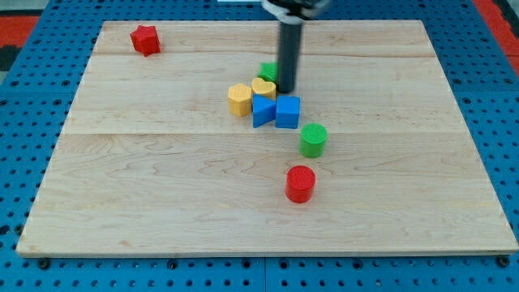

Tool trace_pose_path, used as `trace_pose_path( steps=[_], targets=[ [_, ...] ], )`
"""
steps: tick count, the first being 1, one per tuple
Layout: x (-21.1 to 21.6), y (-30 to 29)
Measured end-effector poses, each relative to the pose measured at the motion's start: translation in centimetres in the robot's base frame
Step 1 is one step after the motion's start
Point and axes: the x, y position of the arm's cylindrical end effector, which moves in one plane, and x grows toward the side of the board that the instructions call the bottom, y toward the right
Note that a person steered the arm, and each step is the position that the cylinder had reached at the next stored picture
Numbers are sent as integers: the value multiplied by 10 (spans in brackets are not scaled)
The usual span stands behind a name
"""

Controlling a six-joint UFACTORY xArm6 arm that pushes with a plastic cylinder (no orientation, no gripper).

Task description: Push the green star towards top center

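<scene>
- Nearest the view's bottom, well below my tip, a red cylinder stands alone on the counter.
- A green cylinder stands a little above it, below my tip and slightly towards the view's right.
- Just under my tip sits a tight cluster: a blue cube directly below, a blue wedge-like block touching its left side, a yellow heart just to the tip's left, and a yellow hexagon-like block further left.
- The green star lies just to the left of my tip and slightly above it, touching or nearly touching the rod; the rod hides only its right part.
- The relation that matters: the star is beside the tip, not above it. Top center lies up the view, so I judge the tip has to get below the star before a push sends it that way; the yellow heart crowds that spot.
- There is no gripper to open or close, only the rod; it grasps nothing.
- The rod stands upright, coming down from the view's top edge.
- Far off at the view's top left rests a red star.
</scene>
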Motion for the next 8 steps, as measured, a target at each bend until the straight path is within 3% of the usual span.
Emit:
trace_pose_path(
  steps=[1,2,3,4,5,6,7,8],
  targets=[
    [-53,-37],
    [-18,-57],
    [-30,-141],
    [-69,-92],
    [-40,-71],
    [-41,-47],
    [-81,-22],
    [-96,-2]
  ],
)
